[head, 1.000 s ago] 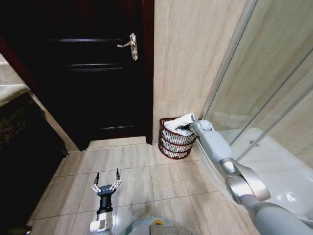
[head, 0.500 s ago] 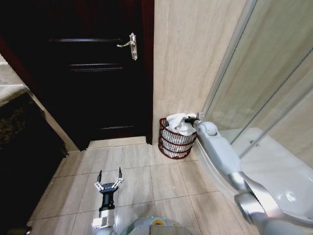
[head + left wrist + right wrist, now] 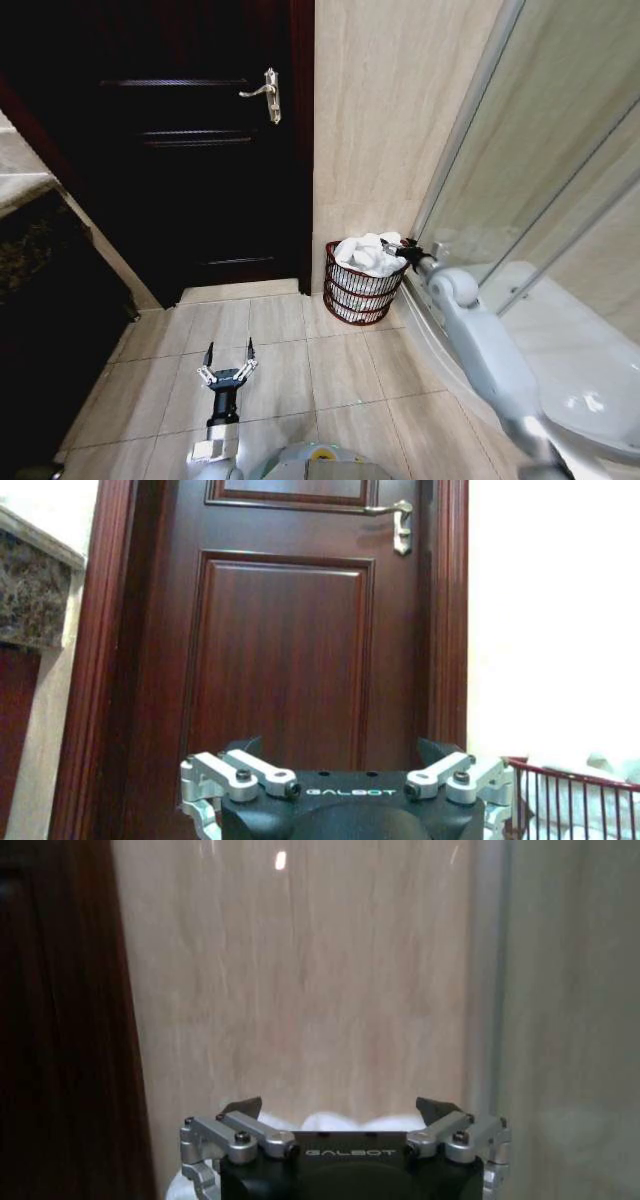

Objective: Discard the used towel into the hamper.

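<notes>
A white towel lay bunched inside the reddish-brown wicker hamper, which stood on the tiled floor in the corner where the beige wall met the shower's glass screen, just beside the dark wooden door. The robot's right gripper hung at the hamper's rim on the shower side, its fingers spread apart and holding nothing, with the towel's folds just beneath it in the right wrist view. The left gripper, fingers likewise apart and empty, was parked low over the floor tiles, well away from the hamper and pointed toward the door. By all appearances the towel had been dropped in, with little left but to draw the right arm clear.
</notes>
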Controlling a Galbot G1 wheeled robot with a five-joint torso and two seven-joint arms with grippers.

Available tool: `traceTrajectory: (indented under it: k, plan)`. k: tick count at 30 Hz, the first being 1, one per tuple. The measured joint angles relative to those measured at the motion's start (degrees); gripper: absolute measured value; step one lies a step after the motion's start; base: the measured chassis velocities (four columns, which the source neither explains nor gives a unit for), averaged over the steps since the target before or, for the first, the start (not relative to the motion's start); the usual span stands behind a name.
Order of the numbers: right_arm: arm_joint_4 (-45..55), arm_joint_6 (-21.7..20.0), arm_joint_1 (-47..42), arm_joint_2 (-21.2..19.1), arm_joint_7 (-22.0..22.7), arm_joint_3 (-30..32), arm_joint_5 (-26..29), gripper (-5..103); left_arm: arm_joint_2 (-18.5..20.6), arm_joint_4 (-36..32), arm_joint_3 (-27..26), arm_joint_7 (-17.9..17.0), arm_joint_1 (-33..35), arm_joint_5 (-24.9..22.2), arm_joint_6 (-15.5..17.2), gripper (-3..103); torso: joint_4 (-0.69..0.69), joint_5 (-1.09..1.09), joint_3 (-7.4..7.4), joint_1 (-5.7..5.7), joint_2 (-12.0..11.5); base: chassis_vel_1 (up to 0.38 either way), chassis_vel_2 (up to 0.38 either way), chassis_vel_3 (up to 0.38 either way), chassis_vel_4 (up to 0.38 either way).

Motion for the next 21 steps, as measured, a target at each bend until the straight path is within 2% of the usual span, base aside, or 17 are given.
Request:
traceTrajectory:
  k: [2, 3, 4, 5, 8, 13, 21]
  plan:
    - [3.64, 5.54, -6.94, 4.01, -0.60, 3.07, -8.97, 100, 0.02, 0.00, 0.00, 0.01, 0.10, 0.01, -0.20, 100, 0.00, -0.01, 0.00, 0.00, 0.01, 0.000, 0.000, 0.000, 0.000]
    - [3.64, 5.54, -6.94, 4.01, -0.60, 3.07, -8.97, 100, 0.02, 0.00, 0.00, 0.01, 0.10, 0.01, -0.20, 100, 0.00, -0.01, 0.00, 0.00, 0.01, 0.000, 0.000, 0.000, 0.000]
    - [4.74, 7.58, -9.91, 5.95, -1.27, 4.03, -11.73, 100, 0.01, -0.01, 0.03, 0.01, 0.19, 0.02, -0.26, 100, 0.00, -0.02, 0.00, 0.00, 0.01, 0.000, 0.000, 0.000, 0.000]
    - [7.48, 12.92, -17.94, 10.74, -2.54, 5.32, -15.67, 100, 0.01, -0.46, 0.07, 0.02, 0.45, 0.03, -0.32, 100, -0.01, 0.00, 0.00, 0.00, 0.01, 0.000, 0.000, 0.000, 0.000]
    - [8.00, 16.43, -21.47, 12.77, -3.75, 6.33, -17.29, 100, 0.17, -0.89, 0.03, 0.04, 0.56, 0.03, -0.32, 100, 0.00, 0.00, 0.00, 0.00, 0.01, 0.000, 0.000, 0.000, 0.000]
    - [7.66, 18.43, -22.93, 12.82, -5.37, 7.37, -17.11, 100, -0.04, -0.89, 0.20, 0.08, 0.61, 0.05, -0.34, 100, 0.00, 0.00, 0.01, 0.01, 0.01, 0.000, 0.000, 0.000, 0.000]
    - [7.54, 18.46, -22.96, 12.09, -5.48, 7.86, -16.16, 100, -0.16, -0.28, 0.49, 0.29, 0.06, 0.40, -0.20, 100, 0.00, -0.01, 0.01, 0.00, 0.01, -0.013, 0.011, 0.008, -0.014]
